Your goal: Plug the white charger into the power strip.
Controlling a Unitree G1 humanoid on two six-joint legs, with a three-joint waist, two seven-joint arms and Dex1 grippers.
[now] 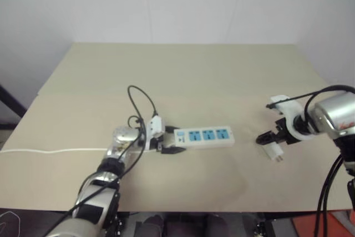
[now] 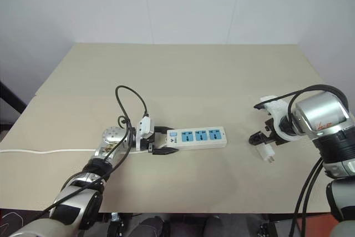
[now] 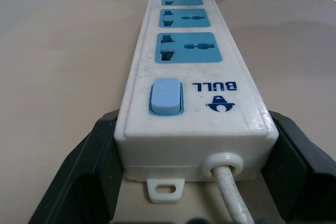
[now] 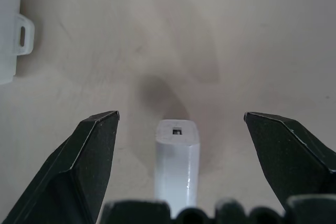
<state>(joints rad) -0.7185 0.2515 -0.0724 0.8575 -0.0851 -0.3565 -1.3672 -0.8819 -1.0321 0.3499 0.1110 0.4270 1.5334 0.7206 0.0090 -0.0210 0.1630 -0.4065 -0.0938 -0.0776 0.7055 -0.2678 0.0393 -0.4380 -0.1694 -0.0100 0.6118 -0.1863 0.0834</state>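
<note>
You've got the white charger (image 1: pixel 273 152) lying on the beige worktop (image 1: pixel 188 70), out on the right side and well apart from the power strip (image 1: pixel 204 136). Its prongs point toward the near edge of the worktop. Your right claw (image 1: pixel 270 140) sits directly over it, pointing steeply down, jaws spread wide. In the right wrist view the charger (image 4: pixel 177 166) lies between the two black fingers (image 4: pixel 89 156) with clear gaps on both sides, so nothing is gripped there. The power strip lies flat near the middle of the worktop, long axis running left to right, three blue socket panels facing up, switch end toward the left. Your left claw (image 1: pixel 168 140) is clamped on that switch end: the left wrist view shows the black fingers (image 3: pixel 86 171) pressed against both side walls of the strip (image 3: pixel 191 87), with the blue switch (image 3: pixel 166 97) just ahead and the thin white cord (image 3: pixel 229 190) exiting between them. That cord (image 1: pixel 55 150) runs on toward the worktop's left edge. A black cable (image 1: pixel 138 101) loops up over the left wrist. Behind the worktop stands a plain white wall (image 1: pixel 177 4).
</note>
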